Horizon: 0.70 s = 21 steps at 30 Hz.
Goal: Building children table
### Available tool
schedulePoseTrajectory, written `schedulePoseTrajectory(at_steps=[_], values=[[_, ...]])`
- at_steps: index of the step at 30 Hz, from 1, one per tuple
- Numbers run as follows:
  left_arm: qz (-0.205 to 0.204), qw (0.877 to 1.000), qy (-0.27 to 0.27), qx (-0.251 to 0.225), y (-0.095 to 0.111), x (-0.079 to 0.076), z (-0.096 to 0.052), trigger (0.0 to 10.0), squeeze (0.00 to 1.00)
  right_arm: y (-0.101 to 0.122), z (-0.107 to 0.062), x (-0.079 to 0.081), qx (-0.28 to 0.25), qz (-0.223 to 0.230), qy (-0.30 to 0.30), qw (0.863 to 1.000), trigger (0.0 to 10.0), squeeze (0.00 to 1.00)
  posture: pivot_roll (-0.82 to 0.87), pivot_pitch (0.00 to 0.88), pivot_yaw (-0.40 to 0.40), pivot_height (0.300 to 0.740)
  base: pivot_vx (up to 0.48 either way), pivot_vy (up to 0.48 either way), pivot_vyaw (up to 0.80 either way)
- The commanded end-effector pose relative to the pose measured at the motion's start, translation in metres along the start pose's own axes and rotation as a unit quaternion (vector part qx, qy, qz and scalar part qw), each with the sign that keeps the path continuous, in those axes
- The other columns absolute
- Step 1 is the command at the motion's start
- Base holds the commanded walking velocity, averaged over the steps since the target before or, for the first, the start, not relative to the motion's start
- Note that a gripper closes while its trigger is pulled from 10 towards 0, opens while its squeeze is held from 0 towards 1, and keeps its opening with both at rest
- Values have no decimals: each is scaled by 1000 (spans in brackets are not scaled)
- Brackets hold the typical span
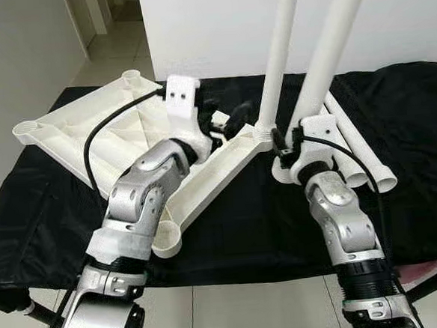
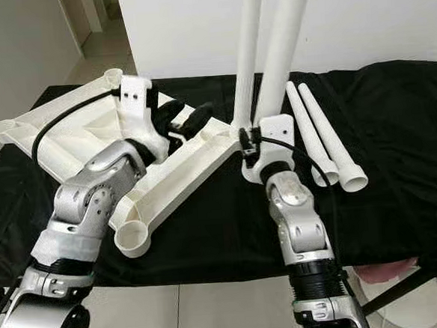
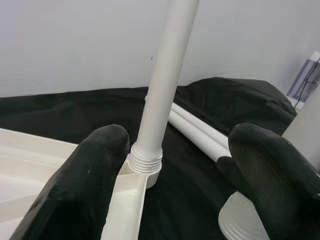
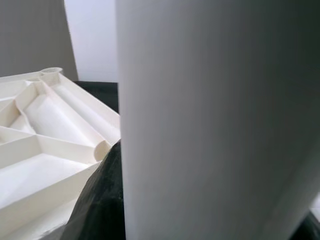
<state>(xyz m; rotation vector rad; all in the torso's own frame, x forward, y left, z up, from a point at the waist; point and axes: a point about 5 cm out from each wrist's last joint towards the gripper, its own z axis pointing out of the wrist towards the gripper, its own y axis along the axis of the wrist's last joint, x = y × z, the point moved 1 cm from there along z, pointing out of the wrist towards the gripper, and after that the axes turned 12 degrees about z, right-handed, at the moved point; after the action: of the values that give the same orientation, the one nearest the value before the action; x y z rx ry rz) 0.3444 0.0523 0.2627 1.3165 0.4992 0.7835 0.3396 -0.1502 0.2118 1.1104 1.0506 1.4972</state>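
In the left eye view the upturned white tabletop (image 1: 111, 134) lay on the black-draped desk (image 1: 49, 213), and one leg (image 1: 277, 55) stood upright in the tabletop's near right corner socket. Just beside that socket the right gripper (image 1: 296, 145) held a second leg (image 1: 331, 51) upright, its flared foot resting on the cloth; two spare legs (image 1: 360, 150) lay flat beyond it. The right forearm rose steeply from below the desk edge, wrist bent forward, while the left arm reached across the tabletop with its elbow low and the left gripper (image 1: 227, 126) near the seated leg. The right eye view showed the same arrangement, with an empty socket (image 2: 133, 236) at the tabletop's nearest corner. To do this step well, the held leg would probably need carrying plumb over a free socket and turning down without cross-threading, the tabletop steadied meanwhile. In the left wrist view the black fingers (image 3: 85, 175) were spread wide either side of the seated leg's threaded collar (image 3: 146, 162), touching nothing. In the right wrist view the held leg loomed close and blurred, a dark finger (image 4: 100, 200) against its side, so the pinch on it seemed firm, though contact was hard to confirm.
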Motion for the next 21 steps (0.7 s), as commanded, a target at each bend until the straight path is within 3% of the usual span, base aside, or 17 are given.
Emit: schedulePoseTrajectory(at_steps=[1, 13, 16, 21], values=[[25, 998, -63, -1, -6, -7, -6, 10000, 0, 4, -6, -3, -14, 6, -2, 1000, 10000, 0, -1, 60, 22, 740, 0, 0, 0], [132, 983, -110, 66, -44, -3, -31, 10000, 0, 9, -24, 3, -40, 18, 51, 998, 10000, 0, -14, 61, 35, 740, 0, 0, 0], [155, 977, -122, 85, -53, 4, -44, 10000, 0, 10, -33, 5, -42, 13, 69, 997, 10000, 0, -15, 63, 46, 740, 0, 0, 0], [186, 967, -116, 128, -65, 17, -54, 10000, 0, 9, -41, 2, -39, 5, 80, 996, 10000, 0, -20, 53, 64, 740, 0, 0, 0]])
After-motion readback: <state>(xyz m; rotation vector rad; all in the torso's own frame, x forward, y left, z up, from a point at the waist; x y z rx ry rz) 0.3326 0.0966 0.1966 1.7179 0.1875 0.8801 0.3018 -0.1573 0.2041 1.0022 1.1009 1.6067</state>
